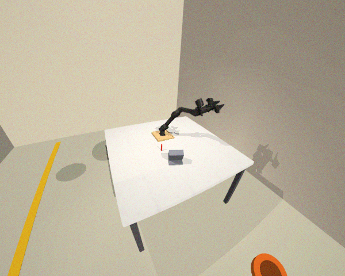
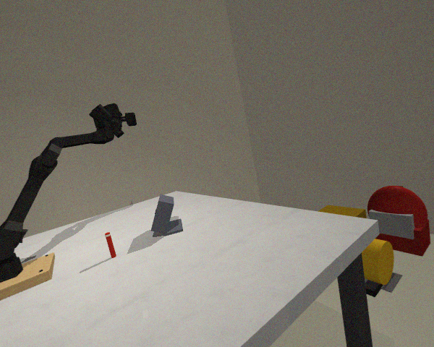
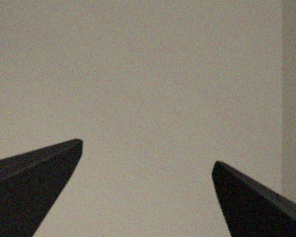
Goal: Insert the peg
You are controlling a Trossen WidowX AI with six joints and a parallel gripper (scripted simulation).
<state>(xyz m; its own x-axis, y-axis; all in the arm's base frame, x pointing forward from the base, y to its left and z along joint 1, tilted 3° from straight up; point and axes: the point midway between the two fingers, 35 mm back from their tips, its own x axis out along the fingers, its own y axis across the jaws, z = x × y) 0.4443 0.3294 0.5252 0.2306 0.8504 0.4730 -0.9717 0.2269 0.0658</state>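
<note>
White table (image 1: 154, 190) fills the middle of the top view, with the wooden base plate (image 1: 169, 137) near its far edge and the black arm (image 1: 178, 112) rising from it, bent out toward the right wall so the gripper (image 1: 219, 107) hangs high above the far right corner, well apart from everything on the surface. The red peg (image 1: 161, 146) stands upright just in front of the plate, and the grey sloped panel (image 1: 176, 156) sits a little nearer and to its right, with wide bare table toward the near and left edges. In the exterior view the peg (image 2: 110, 244) stands between the plate (image 2: 41, 270) and the panel (image 2: 164, 218), touching neither; the arm (image 2: 30, 186) leans up and folds forward at the elbow, its gripper (image 2: 129, 119) far above the table (image 2: 284, 238). The wrist view shows only the two dark fingers spread wide against the plain wall, with nothing between them.
</note>
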